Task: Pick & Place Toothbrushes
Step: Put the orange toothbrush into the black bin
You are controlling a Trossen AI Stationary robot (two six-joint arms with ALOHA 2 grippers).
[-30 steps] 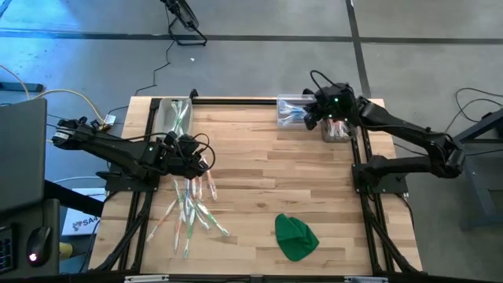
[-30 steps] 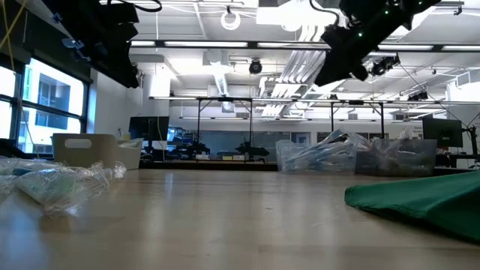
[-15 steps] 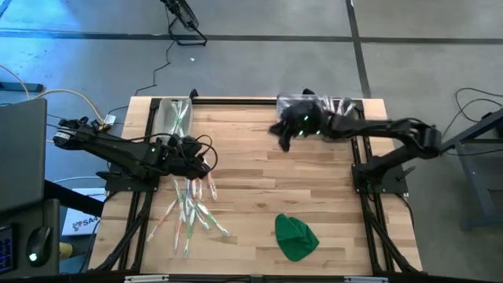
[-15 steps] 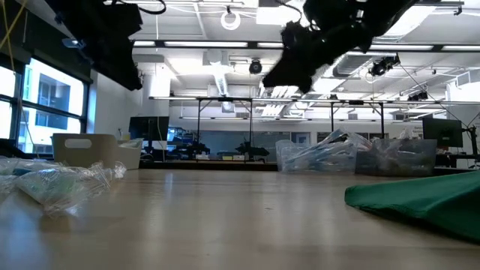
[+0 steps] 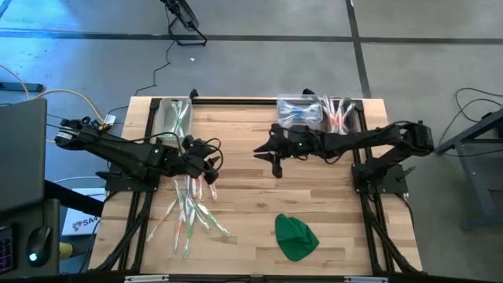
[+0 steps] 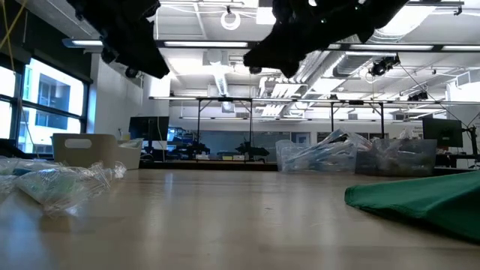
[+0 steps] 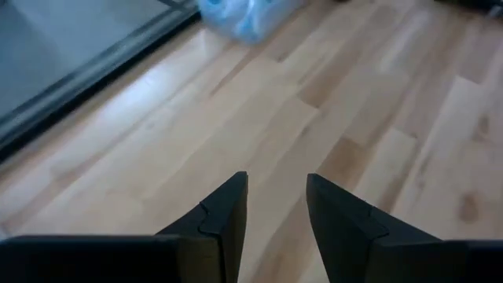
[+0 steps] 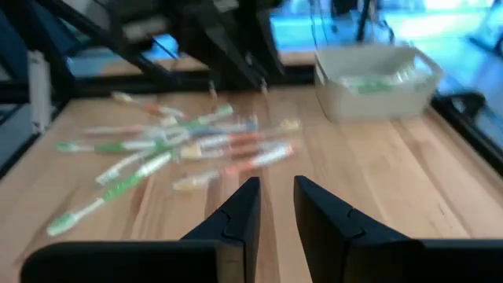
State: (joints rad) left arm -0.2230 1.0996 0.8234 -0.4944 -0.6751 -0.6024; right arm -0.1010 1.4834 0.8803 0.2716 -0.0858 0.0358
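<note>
Pale translucent toothbrushes with green, orange, pink accents (image 5: 191,206) lie scattered near left front part of wooden table (image 5: 259,196). Left gripper (image 5: 212,161) hovers over pile's far end, fingers parted, empty. Right gripper (image 5: 266,154) hangs above table middle, fingers slightly apart, holding nothing.

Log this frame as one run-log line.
left hand: open, empty, over toothbrushes | right hand: open, empty, mid-table heading to pile | bins: far edge, left and right | cloth: near edge
</note>
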